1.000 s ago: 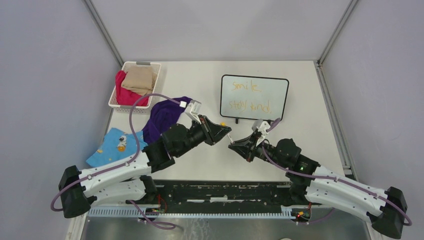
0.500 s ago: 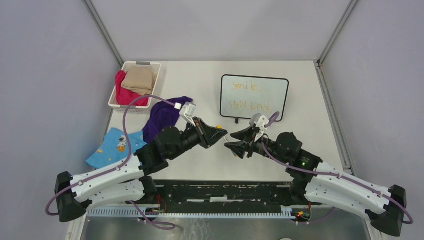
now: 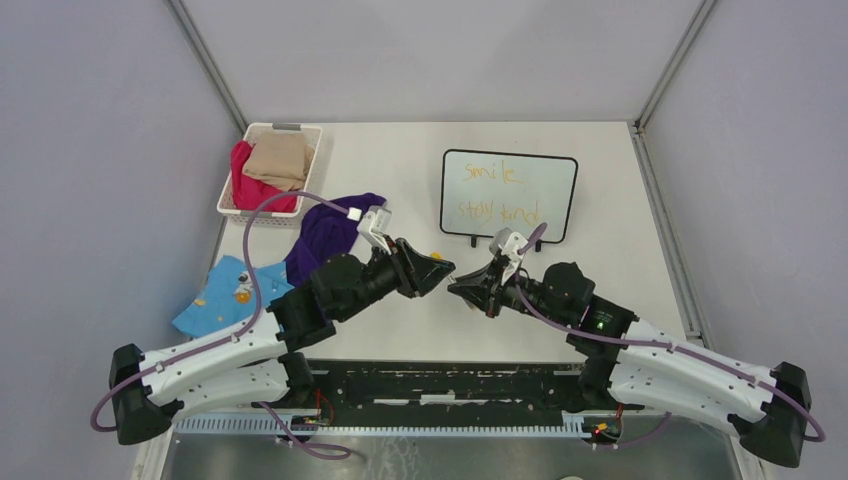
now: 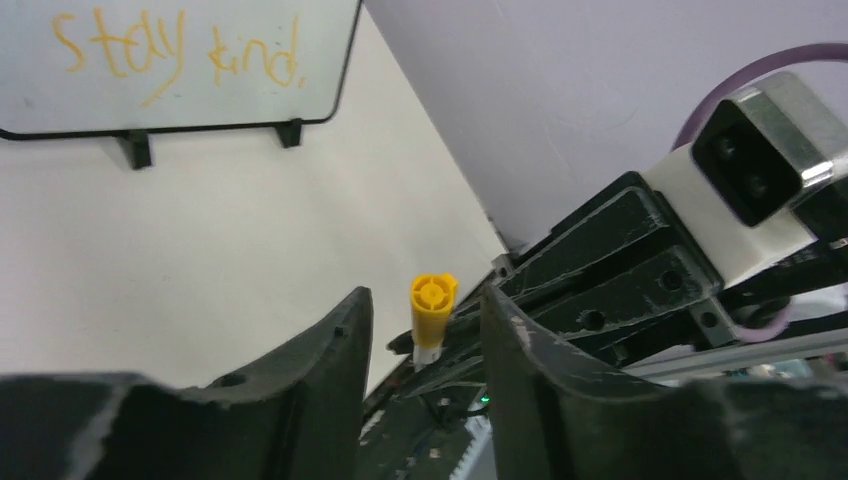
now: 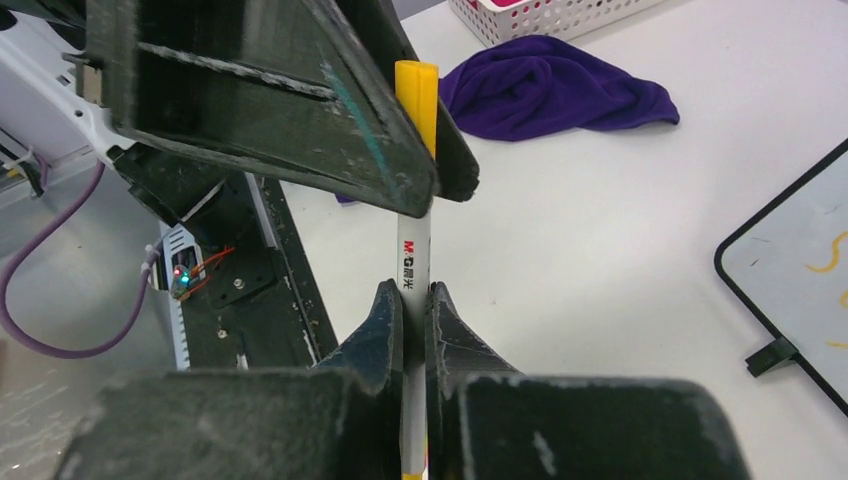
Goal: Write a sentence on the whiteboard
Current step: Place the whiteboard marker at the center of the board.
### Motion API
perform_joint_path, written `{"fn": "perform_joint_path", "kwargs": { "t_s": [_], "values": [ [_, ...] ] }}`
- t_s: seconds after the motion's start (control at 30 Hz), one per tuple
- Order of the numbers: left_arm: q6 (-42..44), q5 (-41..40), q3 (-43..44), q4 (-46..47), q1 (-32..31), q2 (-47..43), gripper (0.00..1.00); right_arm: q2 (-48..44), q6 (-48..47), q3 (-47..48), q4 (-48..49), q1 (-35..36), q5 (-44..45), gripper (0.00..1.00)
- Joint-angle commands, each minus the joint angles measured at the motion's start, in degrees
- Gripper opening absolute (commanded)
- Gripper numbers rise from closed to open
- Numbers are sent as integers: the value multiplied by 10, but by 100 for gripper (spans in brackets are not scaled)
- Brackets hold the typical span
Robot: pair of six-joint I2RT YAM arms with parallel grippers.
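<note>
Kept tip to tip at the centre of the table (image 3: 400, 170) over the last second. From the left: slight loosening of the left gripper (image 3: 445, 268), now narrowly parted around the yellow cap (image 4: 433, 298); fresh re-clamping by the right gripper (image 3: 458, 288), pinched tight on the marker (image 5: 414, 262). Likely a handover after writing, with the sentence (image 3: 497, 212) complete on the whiteboard (image 3: 552, 190) at one o'clock. Counted: four cloths, namely blue cloth (image 3: 225, 290) at eight o'clock, red cloth (image 3: 255, 190) and beige cloth (image 3: 280, 158) in the one basket (image 3: 255, 215) at eleven, purple cloth (image 3: 325, 232) at ten; two grippers, one marker, one whiteboard, two orange lines.
</note>
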Motion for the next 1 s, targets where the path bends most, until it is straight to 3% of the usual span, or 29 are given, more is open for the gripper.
{"fn": "perform_joint_path", "kwargs": {
  "t_s": [0.0, 0.1, 0.3, 0.43, 0.57, 0.8, 0.97],
  "values": [
    [24, -69, 35, -67, -2, -23, 63, -13, -36, 18, -36, -1, 55, 0],
    [62, -142, 85, -179, -2, -37, 74, -15, -64, 26, -110, 0, 129, 0],
    [193, -295, 191, -307, -2, -51, 77, 45, -64, 12, -222, 0, 266, 0],
    [296, -324, 206, -299, -2, -63, 77, 77, -47, -26, -206, -1, 263, 0],
    [358, -341, 152, -251, -2, -78, 77, 108, -35, -45, -179, -1, 244, 0],
    [317, -353, 57, -196, -1, -86, 78, 157, -28, -66, -150, -3, 235, 0],
    [308, -349, 61, -216, -2, -64, 78, 190, -19, -81, -121, -21, 206, 0]
  ]
}}
